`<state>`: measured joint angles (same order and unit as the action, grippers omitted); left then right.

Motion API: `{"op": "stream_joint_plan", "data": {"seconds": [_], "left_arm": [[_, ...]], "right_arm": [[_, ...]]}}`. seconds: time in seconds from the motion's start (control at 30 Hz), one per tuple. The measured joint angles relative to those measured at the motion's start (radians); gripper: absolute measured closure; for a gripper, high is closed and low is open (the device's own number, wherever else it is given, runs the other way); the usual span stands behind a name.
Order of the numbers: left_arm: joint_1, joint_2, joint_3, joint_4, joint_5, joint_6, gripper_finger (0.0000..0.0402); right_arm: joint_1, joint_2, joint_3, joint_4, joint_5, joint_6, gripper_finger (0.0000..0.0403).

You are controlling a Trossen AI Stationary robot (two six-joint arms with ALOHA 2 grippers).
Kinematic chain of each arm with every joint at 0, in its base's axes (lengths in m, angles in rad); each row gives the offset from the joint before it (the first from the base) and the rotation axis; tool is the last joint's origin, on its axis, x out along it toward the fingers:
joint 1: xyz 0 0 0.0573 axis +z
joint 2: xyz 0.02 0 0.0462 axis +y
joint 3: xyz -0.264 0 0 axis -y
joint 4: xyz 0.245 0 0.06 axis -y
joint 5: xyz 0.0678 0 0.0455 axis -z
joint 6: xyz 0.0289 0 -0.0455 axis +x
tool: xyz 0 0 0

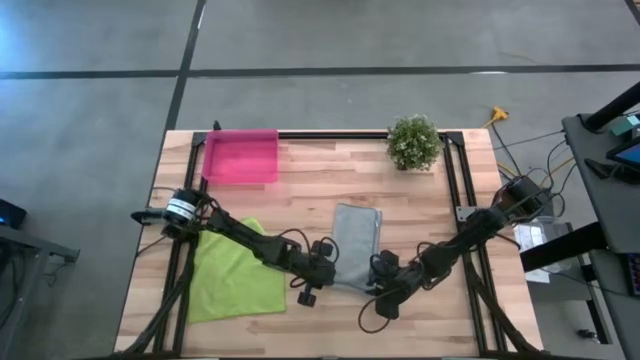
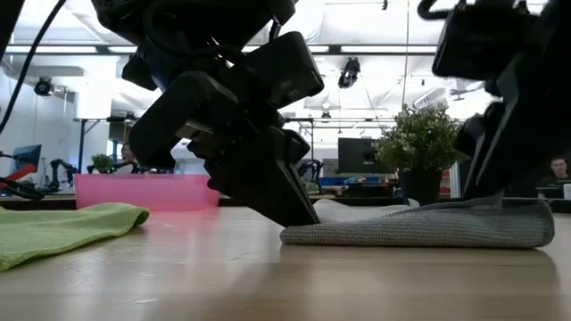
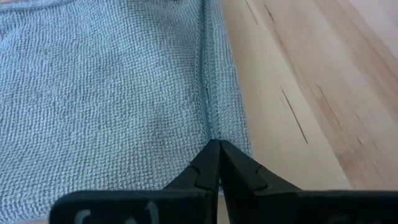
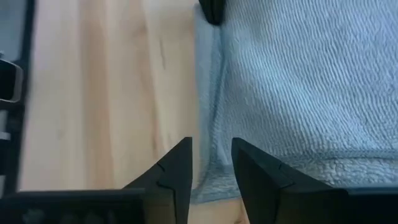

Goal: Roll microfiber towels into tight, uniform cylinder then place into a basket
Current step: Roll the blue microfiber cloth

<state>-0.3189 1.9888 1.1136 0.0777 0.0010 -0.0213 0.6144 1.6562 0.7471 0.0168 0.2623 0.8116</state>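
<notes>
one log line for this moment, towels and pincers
grey towel: folded, mid-table | left pincer: shut at its edge | right pincer: open at its edge | green towel: flat | pink tray: empty

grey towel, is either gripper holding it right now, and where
The left gripper, shut, pinches the grey towel at its near hem; the right gripper is open at the near edge, holding nothing.

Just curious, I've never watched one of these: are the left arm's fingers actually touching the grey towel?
Touching. In the left wrist view the shut fingers press on the grey towel's hemmed edge, with no gap showing.

One towel (image 1: 357,245) lies mid-table, the other towel (image 1: 235,275) left, basket (image 1: 241,157) behind.
</notes>
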Motion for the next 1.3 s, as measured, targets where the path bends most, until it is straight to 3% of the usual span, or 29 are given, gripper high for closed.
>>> {"op": "stream_joint_plan", "data": {"seconds": [0.3, 0.57, 0.87, 1.07, 1.3], "left_arm": [[-0.002, 0.000, 0.004, -0.003, 0.000, -0.002, 0.0402], [-0.002, 0.000, 0.002, 0.001, 0.001, -0.002, 0.0402], [-0.003, 0.000, -0.001, 0.006, 0.000, -0.043, 0.0402], [-0.003, 0.000, -0.003, 0.013, -0.002, -0.047, 0.0402], [-0.003, 0.000, -0.006, 0.019, -0.002, -0.047, 0.0402]], "right_arm": [[0.049, -0.064, 0.000, 0.001, 0.050, -0.126, 0.0304], [0.041, -0.005, 0.001, 0.088, 0.097, -0.287, 0.0321], [0.016, 0.058, 0.011, 0.157, 0.099, -0.330, 0.0340], [0.013, 0.068, 0.036, 0.145, 0.029, -0.474, 0.0318], [0.013, 0.078, 0.037, 0.151, 0.026, -0.525, 0.0259]]}}
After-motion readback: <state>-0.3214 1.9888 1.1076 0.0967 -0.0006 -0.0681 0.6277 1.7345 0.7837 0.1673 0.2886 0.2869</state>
